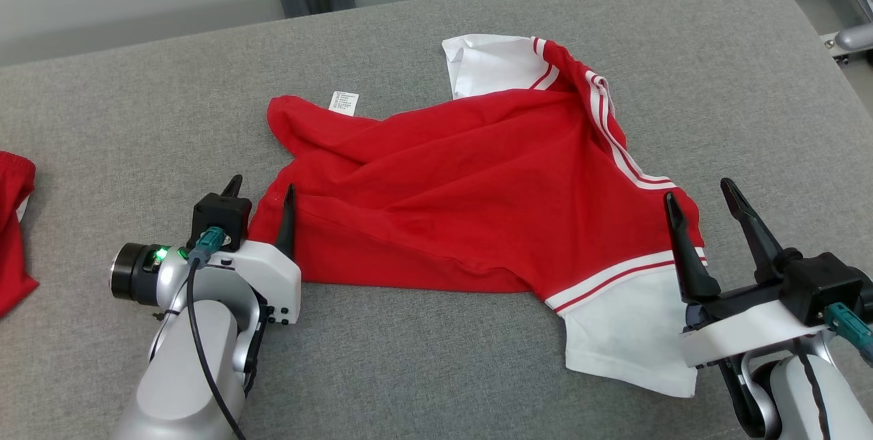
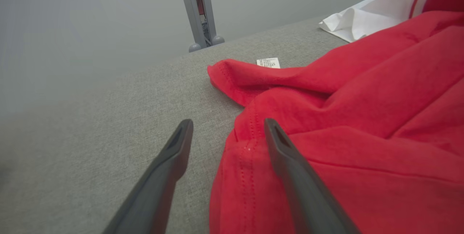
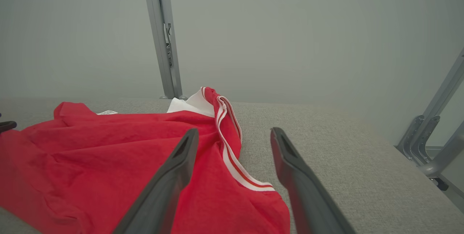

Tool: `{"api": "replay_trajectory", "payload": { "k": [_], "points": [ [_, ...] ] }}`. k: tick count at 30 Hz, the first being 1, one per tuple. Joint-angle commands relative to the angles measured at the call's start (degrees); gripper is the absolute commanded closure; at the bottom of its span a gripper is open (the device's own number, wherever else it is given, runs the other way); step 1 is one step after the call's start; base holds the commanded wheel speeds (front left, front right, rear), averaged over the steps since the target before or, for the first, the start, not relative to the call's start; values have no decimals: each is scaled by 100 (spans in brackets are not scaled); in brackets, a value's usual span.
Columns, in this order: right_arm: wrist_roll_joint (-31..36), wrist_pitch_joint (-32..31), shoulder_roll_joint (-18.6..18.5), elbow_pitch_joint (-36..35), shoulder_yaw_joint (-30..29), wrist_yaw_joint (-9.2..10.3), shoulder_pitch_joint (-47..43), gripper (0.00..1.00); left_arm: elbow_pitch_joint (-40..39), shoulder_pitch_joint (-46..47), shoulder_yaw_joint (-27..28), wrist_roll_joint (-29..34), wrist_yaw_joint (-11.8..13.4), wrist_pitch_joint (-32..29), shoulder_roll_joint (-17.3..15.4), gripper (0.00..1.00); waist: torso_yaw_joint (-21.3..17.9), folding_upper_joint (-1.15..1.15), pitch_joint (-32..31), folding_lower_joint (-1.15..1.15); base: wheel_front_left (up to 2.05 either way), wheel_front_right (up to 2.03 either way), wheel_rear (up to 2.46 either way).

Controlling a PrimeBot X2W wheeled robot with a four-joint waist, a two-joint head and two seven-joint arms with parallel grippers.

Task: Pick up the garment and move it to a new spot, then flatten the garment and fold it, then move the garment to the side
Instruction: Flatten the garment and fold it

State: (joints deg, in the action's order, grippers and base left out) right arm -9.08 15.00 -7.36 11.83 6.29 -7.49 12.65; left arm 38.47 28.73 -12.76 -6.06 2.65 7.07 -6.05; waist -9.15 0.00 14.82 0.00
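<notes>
**Head view.** Garment point(image 1: 477, 181) – red knit shirt with white sleeves and red-and-white striped trim. It lies crumpled mid-counter point(image 1: 409, 372), in soft diagonal folds, with a white label point(image 1: 344, 101) showing at the far edge. The near sleeve point(image 1: 627, 338) lies flat and limp. The counter is grey, woven and slightly padded in look. A second red cloth point(image 1: 13, 222) lies at the far left, well apart. The left claw point(image 1: 262, 189) is at the garment's left corner and the right claw point(image 1: 700, 192) is at its right shoulder. Both are spread wide and hold nothing.

**Left wrist view.** One finger is over the bare counter and the other over the stitched hem point(image 2: 246, 143), so the corner sits between them.

**Right wrist view.** The striped edge point(image 3: 235, 165) lies between the open fingers.

**Handling note.** The step appears to be a two-corner grasp – judged, not seen. It is best to lower both claws until the hem sits deep between the fingers, close on a single layer where possible, then lift evenly so the thin, stretchy knit does not bunch or slip.
</notes>
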Motion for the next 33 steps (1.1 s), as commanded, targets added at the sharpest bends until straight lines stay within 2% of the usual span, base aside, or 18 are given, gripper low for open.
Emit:
{"api": "replay_trajectory", "payload": {
  "k": [1,15,31,32,33],
  "points": [
    [4,32,-2,-15,-14,-1,67,0,46,81,0,-25,-17,-24,-2,0,-6,0,-1,0,0,0,0],
    [111,33,57,91,-104,-1,8,0,151,66,-241,-131,-210,-360,29,0,58,0,-64,0,0,0,0],
    [113,33,76,142,-70,-1,57,0,-60,-79,-391,-243,-212,-851,-3,0,68,0,-87,0,0,0,0],
    [112,33,78,143,-70,-1,58,0,-72,-88,-392,-266,-210,-881,-3,4,65,0,-87,0,0,0,0],
    [109,33,79,145,-73,-1,61,0,-88,-98,-397,-272,-212,-892,-3,36,63,0,-88,0,0,0,0]
  ]
}}
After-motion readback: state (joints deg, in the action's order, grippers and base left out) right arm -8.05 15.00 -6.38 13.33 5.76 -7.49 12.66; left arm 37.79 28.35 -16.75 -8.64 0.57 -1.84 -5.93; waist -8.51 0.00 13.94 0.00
